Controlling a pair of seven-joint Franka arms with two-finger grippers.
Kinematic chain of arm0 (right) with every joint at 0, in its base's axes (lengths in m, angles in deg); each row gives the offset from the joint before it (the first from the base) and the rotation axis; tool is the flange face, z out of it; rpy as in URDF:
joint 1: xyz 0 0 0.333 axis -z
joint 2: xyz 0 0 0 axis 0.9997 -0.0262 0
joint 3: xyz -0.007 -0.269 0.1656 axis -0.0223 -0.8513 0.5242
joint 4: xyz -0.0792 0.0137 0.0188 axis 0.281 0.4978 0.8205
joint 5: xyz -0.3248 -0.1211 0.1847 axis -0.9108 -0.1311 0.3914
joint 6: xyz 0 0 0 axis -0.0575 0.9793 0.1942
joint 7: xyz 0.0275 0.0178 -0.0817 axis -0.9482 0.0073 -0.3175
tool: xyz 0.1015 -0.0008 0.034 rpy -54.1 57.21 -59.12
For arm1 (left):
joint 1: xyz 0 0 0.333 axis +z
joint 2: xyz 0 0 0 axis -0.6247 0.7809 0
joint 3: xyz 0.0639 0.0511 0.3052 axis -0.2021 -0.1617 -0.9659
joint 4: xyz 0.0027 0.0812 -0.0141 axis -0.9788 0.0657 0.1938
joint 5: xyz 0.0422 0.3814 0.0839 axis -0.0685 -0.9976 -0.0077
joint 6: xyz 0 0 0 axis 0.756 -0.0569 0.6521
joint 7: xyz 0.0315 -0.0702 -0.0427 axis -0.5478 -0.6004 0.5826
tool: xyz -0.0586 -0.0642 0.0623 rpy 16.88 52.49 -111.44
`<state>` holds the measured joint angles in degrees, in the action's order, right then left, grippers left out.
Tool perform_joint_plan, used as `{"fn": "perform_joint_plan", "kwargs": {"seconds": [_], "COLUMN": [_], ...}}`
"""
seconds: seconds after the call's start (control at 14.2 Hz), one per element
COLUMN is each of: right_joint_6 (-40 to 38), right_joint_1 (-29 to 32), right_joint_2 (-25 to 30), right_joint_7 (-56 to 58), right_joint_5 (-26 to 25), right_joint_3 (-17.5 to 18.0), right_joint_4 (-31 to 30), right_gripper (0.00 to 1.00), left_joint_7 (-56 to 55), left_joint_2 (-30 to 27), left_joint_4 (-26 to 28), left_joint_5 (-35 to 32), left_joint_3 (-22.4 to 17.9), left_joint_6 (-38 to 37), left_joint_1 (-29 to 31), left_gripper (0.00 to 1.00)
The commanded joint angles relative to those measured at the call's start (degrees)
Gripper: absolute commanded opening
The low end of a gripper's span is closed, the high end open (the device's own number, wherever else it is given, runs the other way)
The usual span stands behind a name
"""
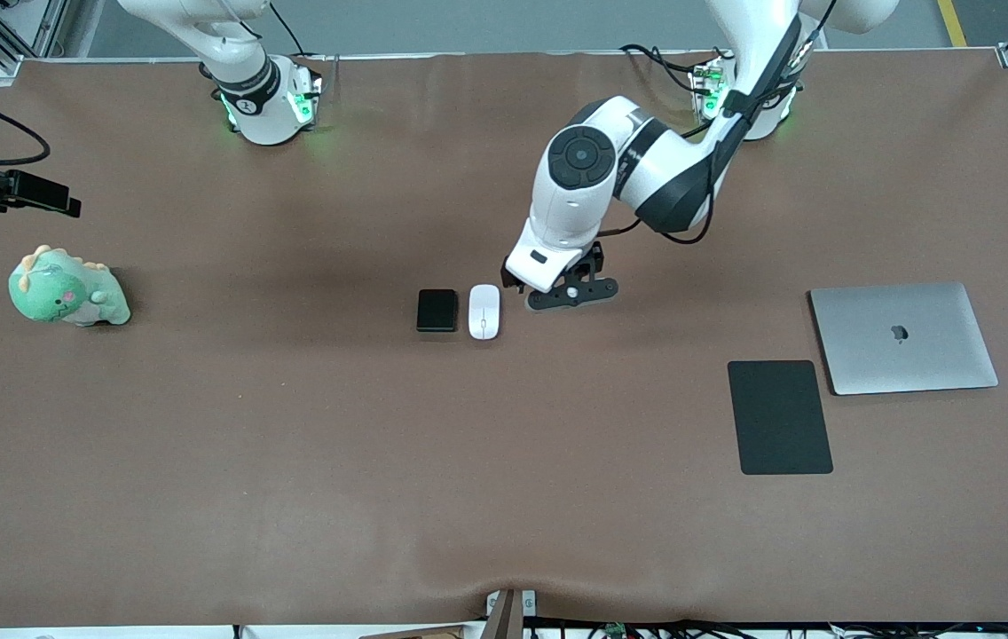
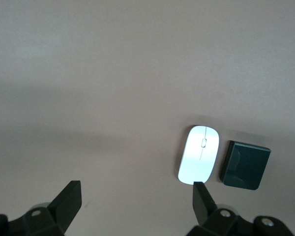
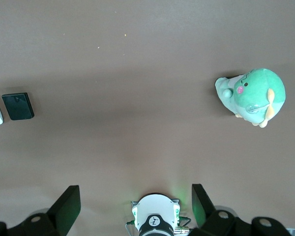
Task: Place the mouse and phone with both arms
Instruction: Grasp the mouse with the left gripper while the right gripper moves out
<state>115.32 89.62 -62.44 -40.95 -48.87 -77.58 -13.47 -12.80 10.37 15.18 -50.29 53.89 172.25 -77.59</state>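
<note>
Nothing picked up yet, both items sit mid-surface.
Glossy white oval mouse [image 1: 484, 311] lies just beside the small black slab phone [image 1: 437, 311]; left gripper [image 1: 571, 293] hovers next to the mouse, fingers spread wide. Right gripper [image 3: 132, 209] waits high up, also spread, holding nothing.

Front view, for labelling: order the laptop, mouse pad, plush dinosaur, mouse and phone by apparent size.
1. Laptop
2. Mouse pad
3. Plush dinosaur
4. Mouse and phone look about alike, so I won't rank them.

Glossy white mouse [image 1: 484, 311], matt black phone [image 1: 437, 311].
</note>
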Motion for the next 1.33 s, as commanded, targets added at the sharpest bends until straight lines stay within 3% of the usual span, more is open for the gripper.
{"fn": "perform_joint_plan", "kwargs": {"seconds": [0.0, 0.42, 0.77, 1.26], "right_joint_6": [1.4, 3.7, 6.4, 10.3], "right_joint_1": [-1.1, -1.5, -2.8, -3.7], "right_joint_2": [-0.6, -1.2, -1.9, -1.8], "right_joint_7": [-0.4, -0.4, -2.9, -3.0], "right_joint_5": [-0.1, -0.1, -0.1, 0.0], "right_joint_3": [0.0, 0.0, 0.0, 0.0], "right_joint_4": [-0.2, -2.0, -4.6, -9.1], "right_gripper": [1.0, 1.0, 1.0, 1.0], "left_joint_7": [-1.9, -1.9, -2.2, -2.0], "left_joint_2": [4.6, 10.8, 19.4, 24.5], "left_joint_4": [-4.8, -7.8, -15.7, -15.7], "left_joint_5": [0.2, 0.0, -2.1, -6.9], "left_joint_3": [-0.3, -0.5, -0.9, -0.9], "left_joint_6": [0.3, 4.4, 5.3, 9.7], "left_joint_1": [-1.9, -4.9, -8.2, -10.1], "left_gripper": [1.0, 1.0, 1.0, 1.0]}}
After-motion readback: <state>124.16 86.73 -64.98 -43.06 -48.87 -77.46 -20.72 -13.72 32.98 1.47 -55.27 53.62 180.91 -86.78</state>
